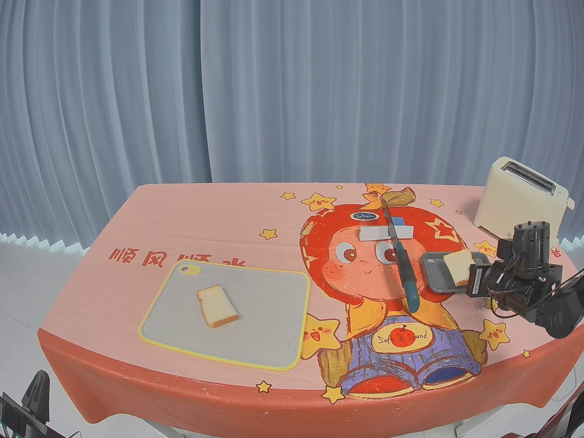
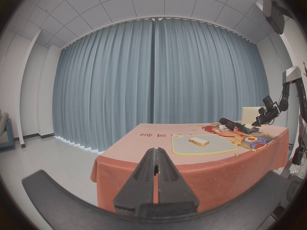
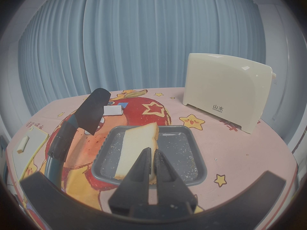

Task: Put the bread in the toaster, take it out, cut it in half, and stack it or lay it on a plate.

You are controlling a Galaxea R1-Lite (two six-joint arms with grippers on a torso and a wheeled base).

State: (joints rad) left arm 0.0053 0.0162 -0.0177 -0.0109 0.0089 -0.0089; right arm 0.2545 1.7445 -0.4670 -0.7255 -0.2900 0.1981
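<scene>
My right gripper [image 3: 153, 155] is shut on a half slice of bread [image 3: 137, 149], holding it tilted just above the grey tray [image 3: 188, 173]; the same bread [image 1: 458, 266] hangs over the tray [image 1: 433, 273] at the table's right. A second half slice [image 1: 216, 306] lies on the grey cutting board [image 1: 267, 330] at the front left. The cream toaster [image 1: 521, 197] stands at the back right. A knife [image 1: 401, 260] lies between board and tray, its teal handle toward the front. My left gripper [image 2: 156, 166] is shut and empty, low and off the table's left side.
A small white and blue block [image 1: 377, 232] lies under the knife blade near the table's middle. The back left of the pink tablecloth [image 1: 182, 220] is bare. Crumbs dot the tray floor. Blue curtains hang behind the table.
</scene>
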